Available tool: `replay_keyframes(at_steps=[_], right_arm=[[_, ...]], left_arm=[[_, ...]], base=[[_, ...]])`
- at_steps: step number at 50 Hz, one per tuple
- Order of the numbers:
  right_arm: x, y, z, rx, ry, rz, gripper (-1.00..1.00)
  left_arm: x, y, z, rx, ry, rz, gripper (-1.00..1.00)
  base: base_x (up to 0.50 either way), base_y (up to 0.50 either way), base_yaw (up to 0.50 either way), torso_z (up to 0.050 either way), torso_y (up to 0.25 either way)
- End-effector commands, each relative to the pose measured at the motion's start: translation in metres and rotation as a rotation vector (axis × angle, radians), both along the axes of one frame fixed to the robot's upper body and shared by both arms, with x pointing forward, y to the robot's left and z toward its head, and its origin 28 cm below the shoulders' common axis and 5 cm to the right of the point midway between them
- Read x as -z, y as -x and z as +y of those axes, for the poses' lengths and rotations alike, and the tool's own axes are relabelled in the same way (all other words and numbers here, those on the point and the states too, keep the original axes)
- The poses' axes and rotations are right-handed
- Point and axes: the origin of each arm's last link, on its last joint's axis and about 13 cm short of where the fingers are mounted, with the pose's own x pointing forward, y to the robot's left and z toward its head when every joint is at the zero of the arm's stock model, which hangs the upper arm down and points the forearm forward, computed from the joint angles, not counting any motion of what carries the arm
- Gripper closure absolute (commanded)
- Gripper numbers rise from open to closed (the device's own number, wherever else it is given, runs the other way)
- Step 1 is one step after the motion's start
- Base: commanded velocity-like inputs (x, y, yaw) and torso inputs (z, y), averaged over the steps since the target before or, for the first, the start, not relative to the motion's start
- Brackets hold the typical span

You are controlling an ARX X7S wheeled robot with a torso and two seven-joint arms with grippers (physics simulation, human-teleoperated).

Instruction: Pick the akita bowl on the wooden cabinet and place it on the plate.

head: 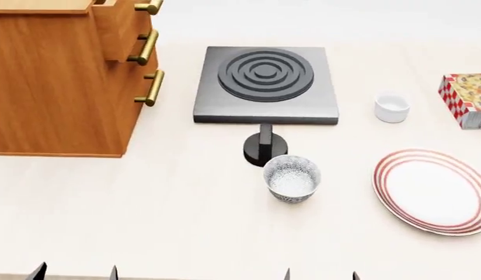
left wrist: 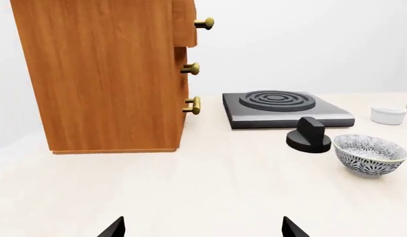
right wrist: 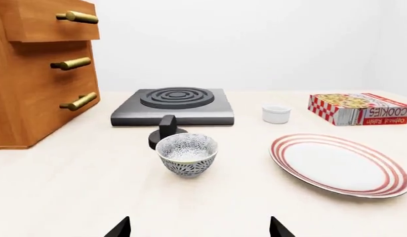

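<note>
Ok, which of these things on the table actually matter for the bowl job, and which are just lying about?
Job:
wooden cabinet
plate
patterned bowl, the only bowl in view, though it stands on the table, not on the cabinet

Lying about:
stove
black knob
small white cup
cookie box

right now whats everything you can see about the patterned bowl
The patterned bowl is small, round and deep, its white wall covered in a fine dark floral print, with a patterned inside that looks empty. It looks like glazed ceramic. It stands upright on the light table, just in front of the stove's black knob, close to it though contact is unclear, and well apart from the red-ringed plate to its right. No gripper touches it.
</note>
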Motion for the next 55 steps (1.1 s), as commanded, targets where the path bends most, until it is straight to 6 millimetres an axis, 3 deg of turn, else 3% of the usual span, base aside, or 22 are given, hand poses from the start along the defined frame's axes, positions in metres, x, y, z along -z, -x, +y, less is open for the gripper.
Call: replay_keyframes(at_steps=[1,25,55], right_arm=[[0.0002,-0.0004,-0.0012,0.003,0.002,0.002,-1.0],[0.0003,-0.0008,-0.0013,0.009,0.003,0.001,-1.0],[0.0006,-0.0017,-0.001,0.009,-0.003,0.011,-1.0]], left_arm=[[0.0001,0.0001,-0.0011,0.001,0.001,-0.001,-1.0],[0.0005,-0.0001,-0.0011,-0.003,0.003,0.0,-1.0],[0.0004,-0.0005,-0.0014,-0.001,0.0,0.0,-1.0]], base=[[0.0,0.0,0.0,0.0,0.0],[0.02,0.42,0.0,0.0,0.0],[0.03,0.06,0.0,0.0,0.0]])
